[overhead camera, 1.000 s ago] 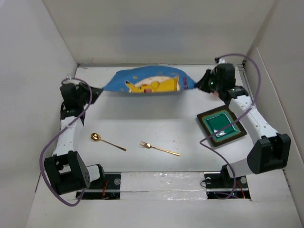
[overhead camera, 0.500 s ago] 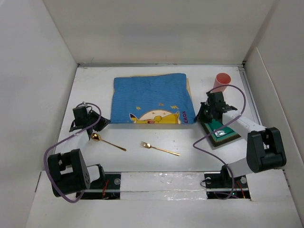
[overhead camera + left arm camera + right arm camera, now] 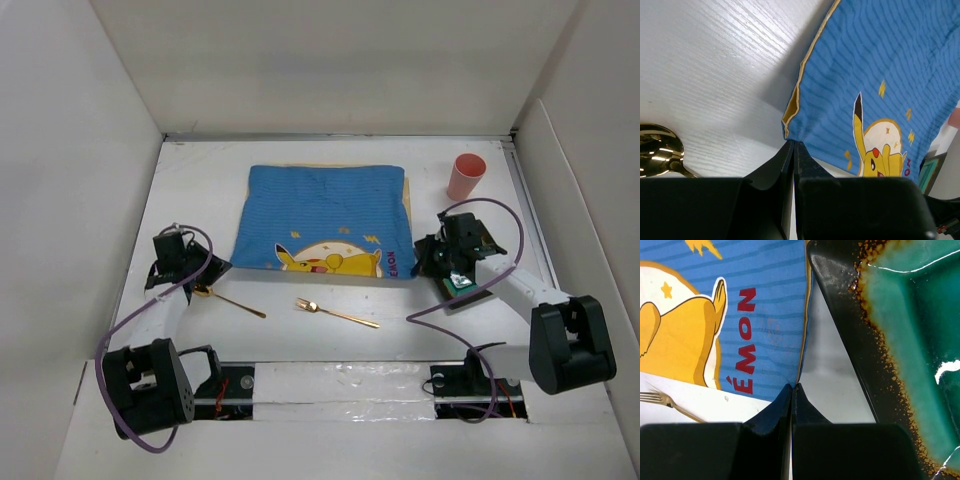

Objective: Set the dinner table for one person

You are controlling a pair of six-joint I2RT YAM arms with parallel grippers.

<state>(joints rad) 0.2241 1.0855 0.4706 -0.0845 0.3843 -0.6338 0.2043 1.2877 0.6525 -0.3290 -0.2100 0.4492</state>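
Pinching the blue mat (image 3: 325,215) by its two near corners, your left gripper (image 3: 794,146) and right gripper (image 3: 791,387) each have their jaws closed on the cloth. The mat lies spread mid-table, its long side running left to right. The green plate (image 3: 900,330) sits just right of the right gripper, so that arm is nearer. The spoon (image 3: 225,297) lies beside the left gripper, the fork (image 3: 338,313) nearer you. The dinner table (image 3: 195,185) is matte white, with a pink cup (image 3: 466,177) far right.

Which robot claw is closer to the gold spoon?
Left. The left claw, shut on the blue mat's near left corner, is just beyond the gold spoon's bowl. The right claw pinches the mat's other near corner, far across, beside the green plate.
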